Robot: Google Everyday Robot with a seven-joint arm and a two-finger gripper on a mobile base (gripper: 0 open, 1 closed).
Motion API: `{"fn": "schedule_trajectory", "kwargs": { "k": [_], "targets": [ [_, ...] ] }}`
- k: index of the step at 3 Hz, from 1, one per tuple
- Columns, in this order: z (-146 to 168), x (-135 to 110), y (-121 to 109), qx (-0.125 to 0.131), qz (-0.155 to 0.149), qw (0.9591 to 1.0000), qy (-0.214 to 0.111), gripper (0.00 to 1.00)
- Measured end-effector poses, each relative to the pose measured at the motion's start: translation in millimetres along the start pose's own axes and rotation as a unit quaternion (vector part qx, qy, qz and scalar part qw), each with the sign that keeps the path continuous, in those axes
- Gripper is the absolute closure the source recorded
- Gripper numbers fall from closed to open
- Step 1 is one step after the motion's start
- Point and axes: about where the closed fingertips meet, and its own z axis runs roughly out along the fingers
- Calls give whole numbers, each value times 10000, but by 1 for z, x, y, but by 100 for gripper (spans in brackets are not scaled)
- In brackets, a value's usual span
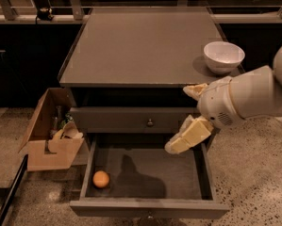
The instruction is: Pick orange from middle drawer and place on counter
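Observation:
The orange [101, 178] lies in the front left corner of the open middle drawer [169, 175], on its dark bottom. The counter [140, 46] is the broad grey top of the cabinet above it. My gripper [179, 119] hangs at the right side of the cabinet, above the drawer's back right part and well to the right of the orange. Its two cream fingers [185, 138] stand apart and hold nothing. The white arm reaches in from the right edge.
A white bowl [224, 56] stands at the counter's right front corner, just above my arm. A closed drawer front with a knob [150, 122] sits above the open drawer. An open cardboard box [46, 140] with items stands on the speckled floor to the left.

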Motion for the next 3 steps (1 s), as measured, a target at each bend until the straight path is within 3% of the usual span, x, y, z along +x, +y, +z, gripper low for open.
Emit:
{"fn": "schedule_trajectory", "kwargs": {
  "k": [1,2,3],
  "targets": [
    [28,7,2,-22,72,10000,51,0],
    [79,14,4,-363,102,9991,187,0],
    [110,17,7,-671,113,9973,261,0]
  ]
}}
